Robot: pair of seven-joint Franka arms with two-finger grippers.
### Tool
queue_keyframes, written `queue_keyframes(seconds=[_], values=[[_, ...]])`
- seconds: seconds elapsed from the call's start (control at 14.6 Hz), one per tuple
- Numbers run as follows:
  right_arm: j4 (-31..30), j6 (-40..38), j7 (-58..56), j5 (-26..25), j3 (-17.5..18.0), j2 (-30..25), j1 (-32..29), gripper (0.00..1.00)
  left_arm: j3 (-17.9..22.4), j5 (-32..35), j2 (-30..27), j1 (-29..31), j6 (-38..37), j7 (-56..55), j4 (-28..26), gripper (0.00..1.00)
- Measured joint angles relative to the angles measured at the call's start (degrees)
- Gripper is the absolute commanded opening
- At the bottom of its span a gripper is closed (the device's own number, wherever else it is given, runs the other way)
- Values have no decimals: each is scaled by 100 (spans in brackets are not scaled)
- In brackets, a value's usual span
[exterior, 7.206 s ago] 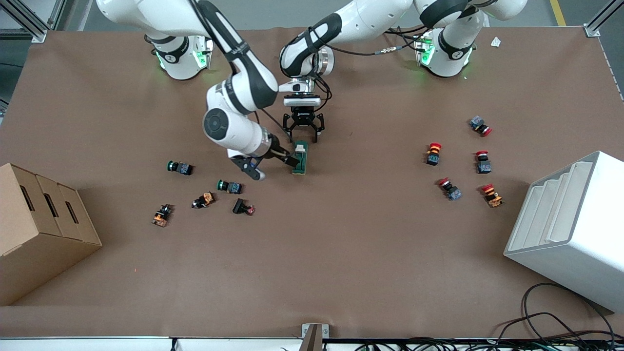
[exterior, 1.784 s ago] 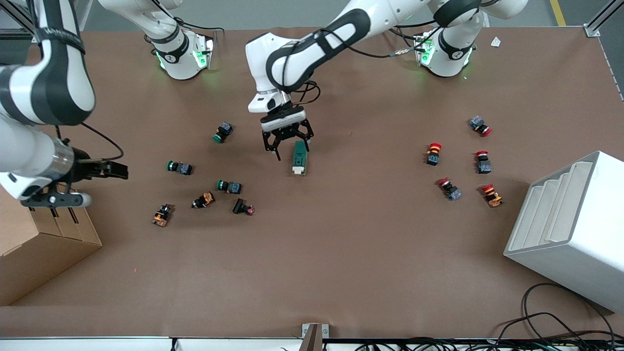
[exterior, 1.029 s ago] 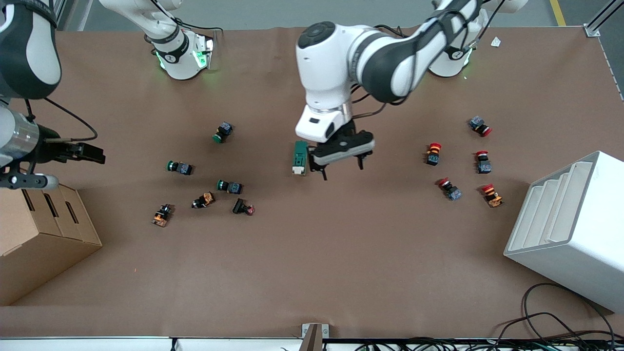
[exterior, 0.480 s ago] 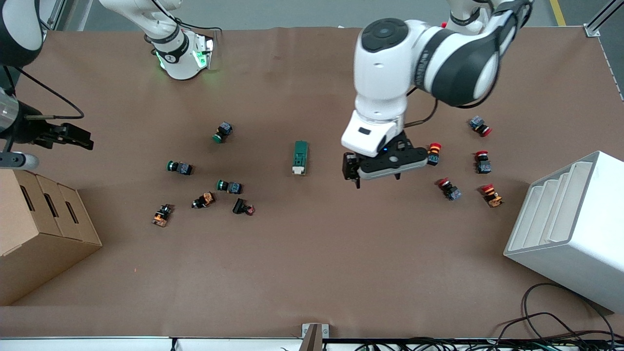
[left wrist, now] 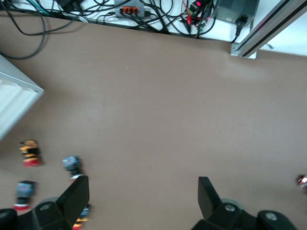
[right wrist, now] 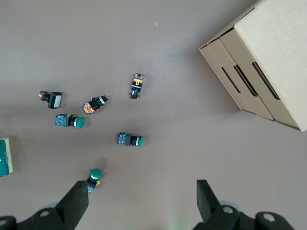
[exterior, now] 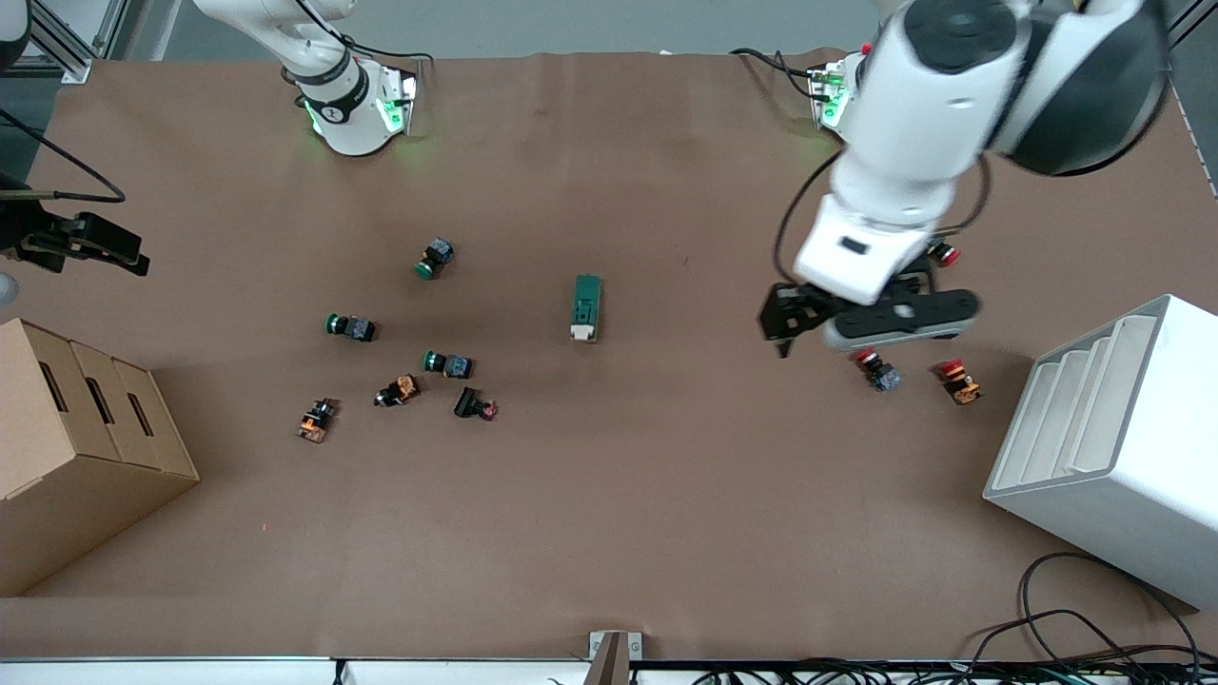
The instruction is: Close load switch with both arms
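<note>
The load switch (exterior: 587, 307) is a dark green block with a white end nearer the front camera. It lies alone mid-table and also shows at the edge of the right wrist view (right wrist: 5, 160). My left gripper (exterior: 856, 328) hangs open and empty over the red-capped buttons (exterior: 877, 371), well apart from the switch toward the left arm's end. Its wide-apart fingers (left wrist: 76, 196) frame bare table. My right gripper (exterior: 119, 255) is open and empty at the right arm's end of the table, higher than the cardboard box. Its fingers (right wrist: 76, 203) hang above bare table, clear of the green-capped buttons.
Green-capped buttons (exterior: 435, 258) and other small buttons (exterior: 400, 390) lie between the switch and the cardboard box (exterior: 76, 428). A white rack (exterior: 1113, 447) stands at the left arm's end. Cables (exterior: 1094, 637) lie at the near edge.
The left gripper has swung away from the load switch toward the left arm's end, over the red-capped buttons. The right gripper has drawn back toward its end. The switch has not moved.
</note>
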Motion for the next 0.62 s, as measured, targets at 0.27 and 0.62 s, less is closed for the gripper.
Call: queue_keyframes(seconds=[0.27,0.62], values=[[140,-3,0,57,16,0,0,100,377,-369,-347,329,-569,1413,-4,100],[162,-424,0,359,43,0,0,100,904,-1016,-788,640,-997,2524,-167,100]])
